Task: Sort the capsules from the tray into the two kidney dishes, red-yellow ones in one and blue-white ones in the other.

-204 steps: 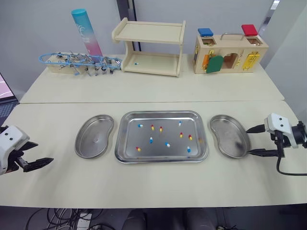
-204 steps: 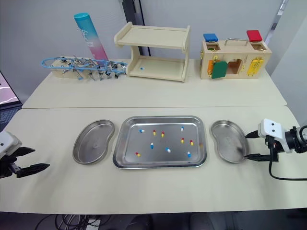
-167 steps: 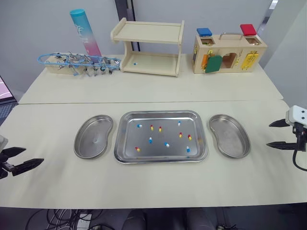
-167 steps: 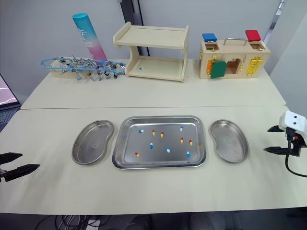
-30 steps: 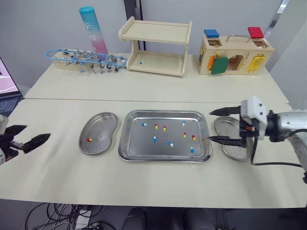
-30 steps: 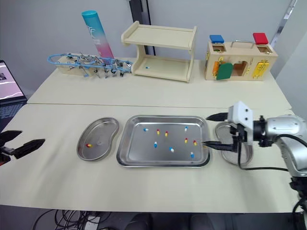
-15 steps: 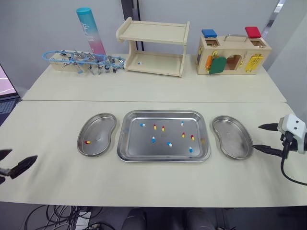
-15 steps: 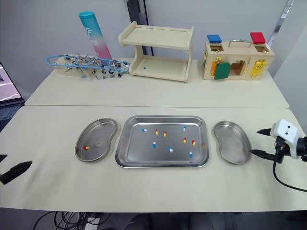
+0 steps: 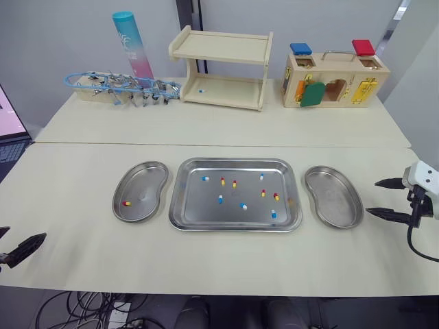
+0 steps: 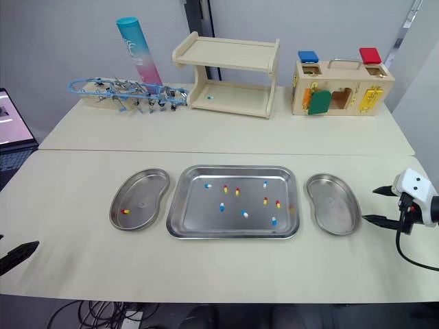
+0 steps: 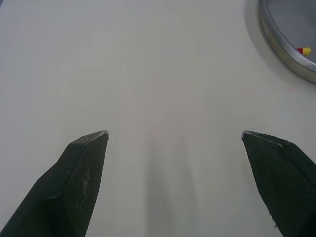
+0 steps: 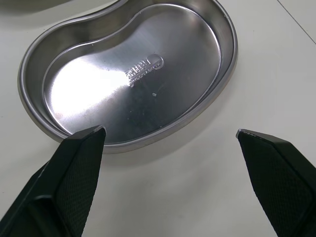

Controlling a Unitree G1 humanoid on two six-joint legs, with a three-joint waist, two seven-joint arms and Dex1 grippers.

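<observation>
At the worktop's right edge, the right gripper is hanging spread and empty just beside the bare right kidney dish; the capsules are lying in the tray beyond it, leftward, nearer this arm than the left gripper, likewise spread.

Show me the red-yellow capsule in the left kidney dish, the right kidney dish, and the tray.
red-yellow capsule [image 9: 126, 203], left eye view, its middle.
right kidney dish [image 12: 173, 94], right wrist view, bare floor.
tray [image 9: 199, 214], left eye view, bare floor, front-left area.
</observation>
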